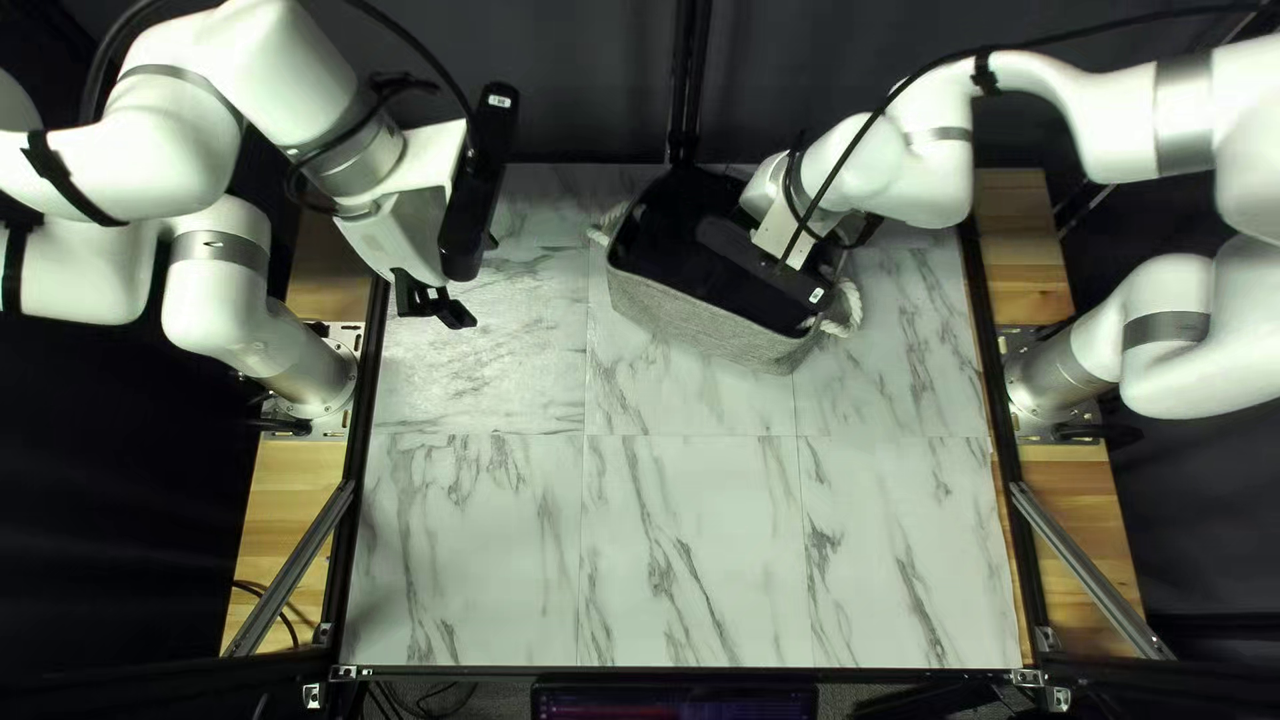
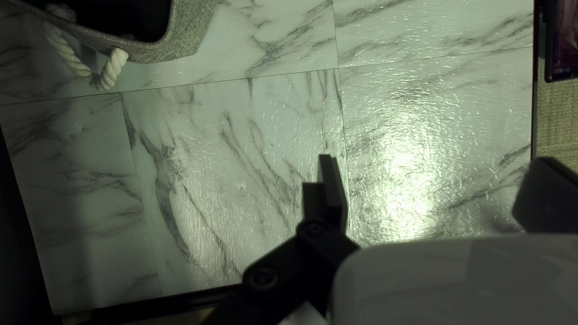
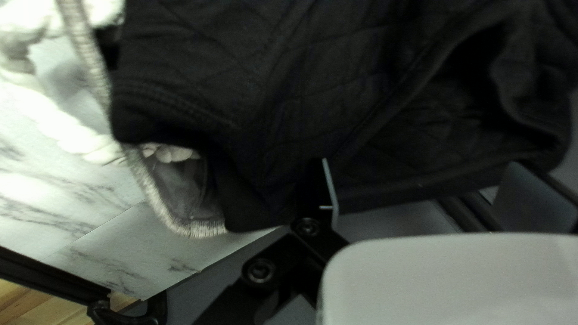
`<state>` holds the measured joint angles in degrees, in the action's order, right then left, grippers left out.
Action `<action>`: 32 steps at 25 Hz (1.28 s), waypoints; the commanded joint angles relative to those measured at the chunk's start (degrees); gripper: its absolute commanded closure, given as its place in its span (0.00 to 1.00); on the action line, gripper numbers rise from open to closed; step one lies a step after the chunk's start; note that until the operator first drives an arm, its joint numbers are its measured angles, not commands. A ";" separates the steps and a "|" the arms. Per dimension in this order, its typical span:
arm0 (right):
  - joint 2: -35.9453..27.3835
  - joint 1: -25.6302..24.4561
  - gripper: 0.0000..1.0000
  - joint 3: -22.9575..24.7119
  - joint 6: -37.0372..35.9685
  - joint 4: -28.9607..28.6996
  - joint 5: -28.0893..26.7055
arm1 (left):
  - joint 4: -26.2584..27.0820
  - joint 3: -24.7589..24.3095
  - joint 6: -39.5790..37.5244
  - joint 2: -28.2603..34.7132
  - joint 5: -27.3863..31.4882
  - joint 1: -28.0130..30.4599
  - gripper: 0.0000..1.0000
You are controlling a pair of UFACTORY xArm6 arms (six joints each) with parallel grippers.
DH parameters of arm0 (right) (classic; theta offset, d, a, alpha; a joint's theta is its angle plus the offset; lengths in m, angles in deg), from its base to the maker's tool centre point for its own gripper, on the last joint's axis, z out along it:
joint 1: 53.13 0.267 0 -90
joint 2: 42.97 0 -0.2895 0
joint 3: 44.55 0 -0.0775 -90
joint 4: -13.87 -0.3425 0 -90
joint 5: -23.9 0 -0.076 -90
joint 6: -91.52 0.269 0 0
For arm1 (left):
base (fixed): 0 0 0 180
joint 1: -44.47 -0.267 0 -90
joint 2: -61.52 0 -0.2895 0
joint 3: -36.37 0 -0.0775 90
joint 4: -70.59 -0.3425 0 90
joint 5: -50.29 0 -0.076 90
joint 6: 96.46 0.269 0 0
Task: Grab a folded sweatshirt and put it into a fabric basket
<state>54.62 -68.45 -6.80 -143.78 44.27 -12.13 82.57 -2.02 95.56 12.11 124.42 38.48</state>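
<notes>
Sweatshirt (image 3: 271,78), its black quilting plain in the right wrist view but just darkness in the top left view, lying in the gray basket (image 1: 707,327), right gripper (image 1: 787,238) above, jaws wide, left gripper (image 1: 444,310) well apart, jaws wide too, dark curtain (image 1: 574,80) beyond.

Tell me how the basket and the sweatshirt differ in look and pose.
The basket is grey with a woven texture and white rope handles; the sweatshirt is black with quilted stitching. The basket stands on the table with its walls up, while the sweatshirt lies in soft folds at the basket's mouth. Both look to be made of cloth.
</notes>
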 commanded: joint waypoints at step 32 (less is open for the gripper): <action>-29.37 9.40 0.00 -7.08 -4.00 -17.63 -21.52 | 0.00 0.00 0.00 0.00 0.00 0.00 0.00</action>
<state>29.15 -60.40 -14.93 -150.50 29.81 -32.57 82.57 -2.02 95.56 12.11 124.42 38.48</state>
